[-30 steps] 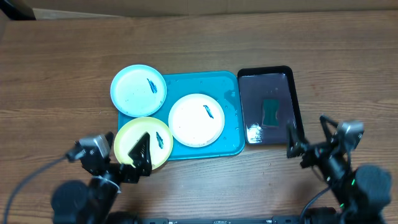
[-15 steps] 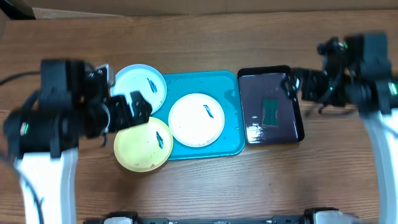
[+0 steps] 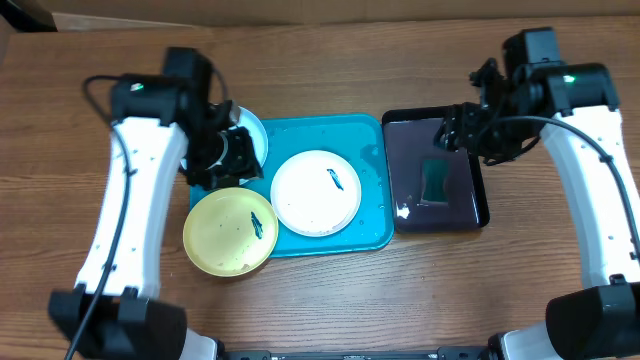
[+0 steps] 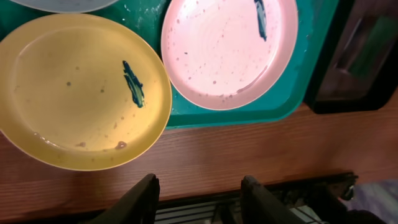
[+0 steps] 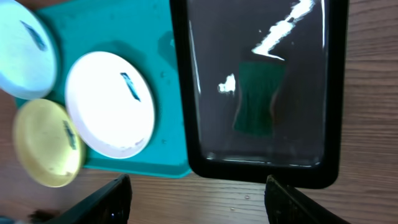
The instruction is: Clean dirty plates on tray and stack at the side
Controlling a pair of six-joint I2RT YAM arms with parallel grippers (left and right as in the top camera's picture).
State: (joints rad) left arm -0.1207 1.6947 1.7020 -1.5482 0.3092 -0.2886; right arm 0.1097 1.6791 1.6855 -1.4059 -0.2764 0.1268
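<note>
The teal tray [image 3: 366,148] lies mid-table. On it rests a white plate [image 3: 315,193] with a dark-blue smear. A yellow plate [image 3: 231,231] with its own smear overlaps the tray's front left corner. The light blue plate [image 3: 256,133] is mostly hidden under my left gripper [image 3: 227,160], which hangs above it, open and empty. In the left wrist view the fingers [image 4: 146,194] frame the table's front edge below the yellow plate [image 4: 81,87]. My right gripper [image 3: 462,130] hovers open over the black tray's far end, holding nothing.
The narrow black tray [image 3: 405,150] sits against the teal tray's right side, wet, with a green sponge [image 3: 436,180] lying in it. The right wrist view shows the sponge [image 5: 258,99] well ahead of the open fingers [image 5: 109,200]. Bare wood surrounds both trays.
Both arms have moved forward and down from the table's front edge. The left now hangs over the light blue plate, the right over the black tray.
</note>
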